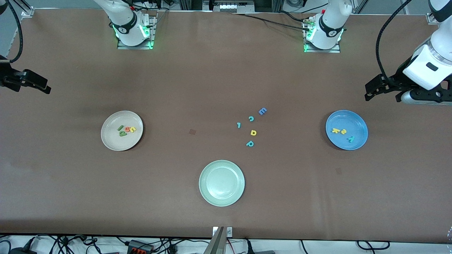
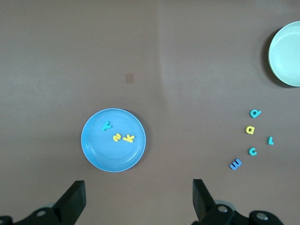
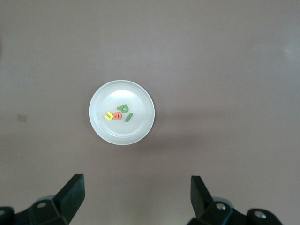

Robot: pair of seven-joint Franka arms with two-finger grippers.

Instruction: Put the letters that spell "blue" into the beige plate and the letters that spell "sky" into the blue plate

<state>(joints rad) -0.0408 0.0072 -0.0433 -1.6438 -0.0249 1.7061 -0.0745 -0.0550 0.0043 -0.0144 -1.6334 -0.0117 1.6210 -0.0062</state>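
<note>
Hovering spread, our left end effector [image 2: 136, 201] waits and right end effector [image 3: 136, 199] moves; "blue" letters [image 1: 126, 129] seemingly fill the beige plate [image 1: 113, 141], "sky" letters [image 1: 342, 133] the blue plate [image 1: 356, 121].

You see only part of the right tool [image 1: 44, 88] in the front view; the frame edge cuts off its arm. The left tool [image 1: 369, 93] shows its fingers, but the wrist runs off the edge. In the left wrist view, the pale green plate [image 2: 286, 54] is cropped. The small teal letter [image 1: 239, 125] is an "l".
</note>
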